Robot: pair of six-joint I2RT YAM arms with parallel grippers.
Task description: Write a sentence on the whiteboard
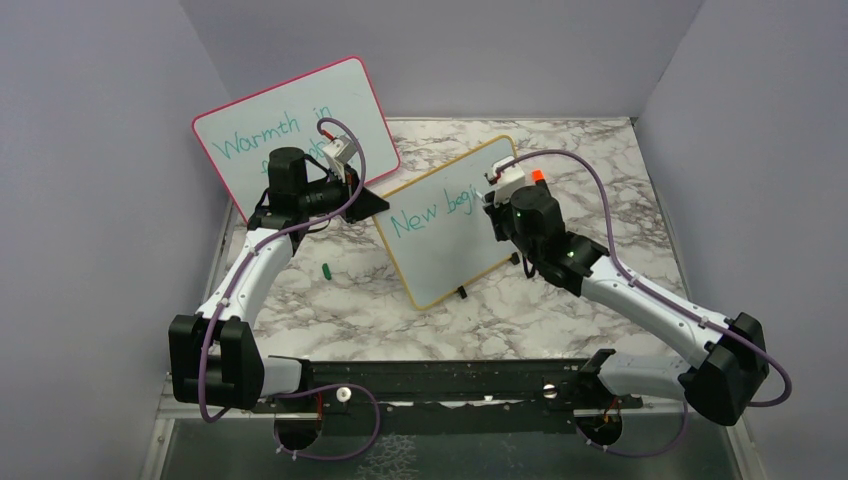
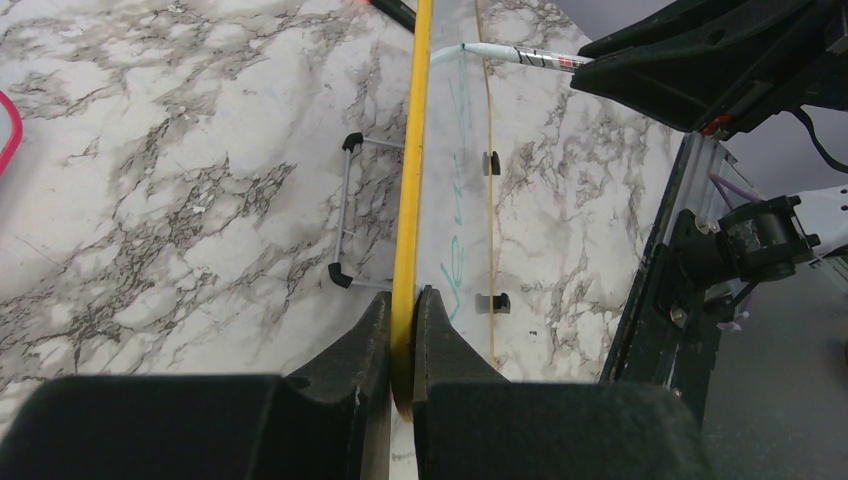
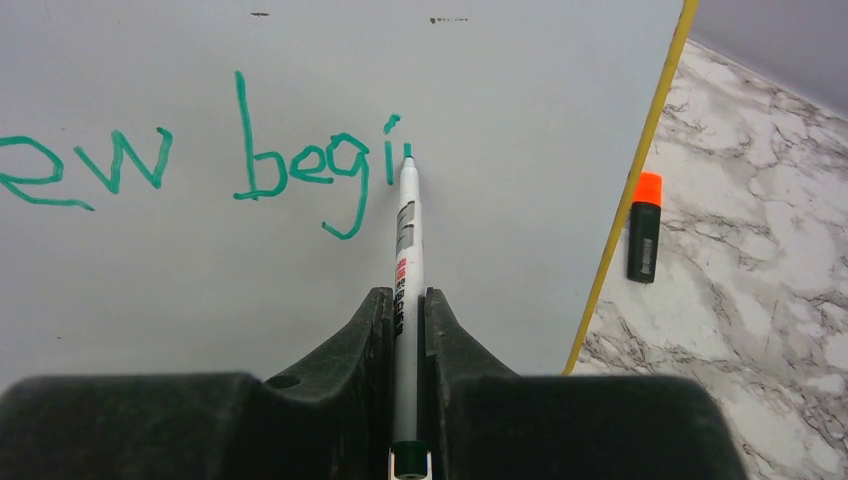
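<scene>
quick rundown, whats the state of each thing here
yellow-framed rectangular whiteboard, standing
teal handwritten sentence, unfinished at "New begi"
thin white teal-ink marker, uncapped, tip on board
left jaws, shut on whiteboard's frame
right jaws, shut on marker
black marker with orange cap, capped, lying flat
pink-framed whiteboard, propped, written on

Both arms stretch toward the bench's far edge; the left gripper point(image 2: 403, 302) and right gripper point(image 3: 405, 298) are pinched tight.

Sentence point(image 1: 412, 221) past "begi" not yet written; pink board point(image 1: 350, 100) 2nd line behind L arm point(image 1: 290, 190).
</scene>
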